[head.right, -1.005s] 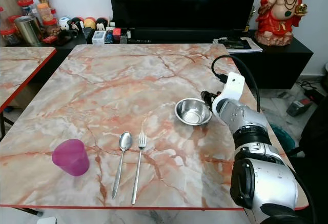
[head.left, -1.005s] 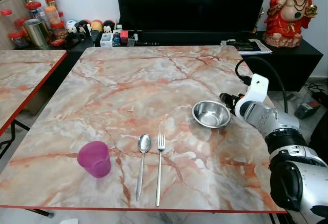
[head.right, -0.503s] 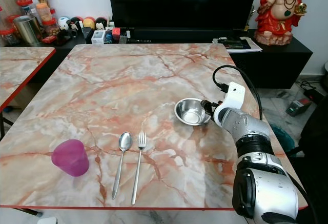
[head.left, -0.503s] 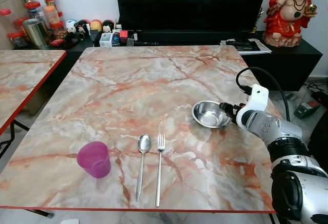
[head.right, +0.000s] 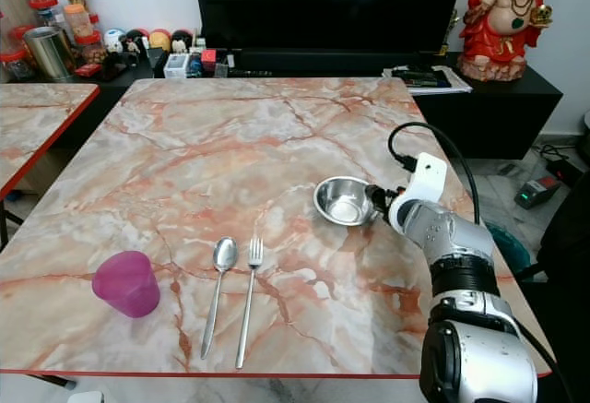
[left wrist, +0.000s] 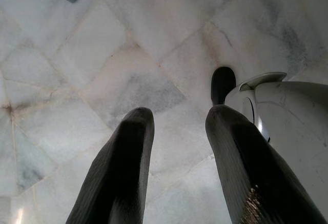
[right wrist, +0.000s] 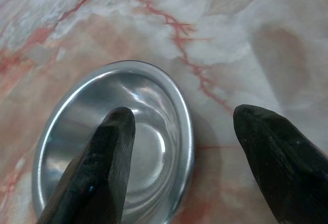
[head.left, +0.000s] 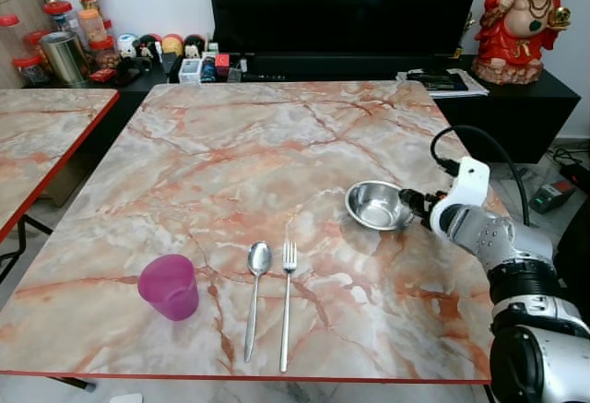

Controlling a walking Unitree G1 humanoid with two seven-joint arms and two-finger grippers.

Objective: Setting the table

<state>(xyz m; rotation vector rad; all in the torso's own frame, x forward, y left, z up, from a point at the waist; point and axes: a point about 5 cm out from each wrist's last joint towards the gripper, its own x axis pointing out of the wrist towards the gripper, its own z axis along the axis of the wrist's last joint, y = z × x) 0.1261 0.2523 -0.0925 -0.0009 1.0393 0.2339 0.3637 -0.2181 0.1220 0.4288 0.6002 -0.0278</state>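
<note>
- Two black fingers of the right gripper [right wrist: 179,131] are spread wide apart, one finger [right wrist: 100,167] over the inside of the steel bowl [right wrist: 97,131], the other out past the rim above bare marble. Rim sits in the gap between them; can't tell if either finger actually touches it.
- In the head views the right gripper [head.left: 412,204] sits right at the bowl's [head.left: 379,205] right edge, centre-right of the frame, silver arm running down to the lower right corner.
- Bowl is upright on the marble table [head.left: 277,145], right of middle, near the table's right edge.
- Spoon [head.left: 255,292] and fork [head.left: 287,300] lie side by side, just apart, lower centre of the frame, handles toward the near edge.
- Pink cup [head.left: 169,286] stands upright in the lower left, left of the spoon, well apart from the bowl.
- Left gripper [left wrist: 177,131] hangs by the robot's side over pale floor tiles [left wrist: 77,70], fingers parted with nothing between them.
- Back of the scene: black TV [head.left: 346,6] top centre, red statue [head.left: 530,20] upper right, jars [head.left: 78,29] upper left, second marble table [head.left: 37,145] along the left edge.
</note>
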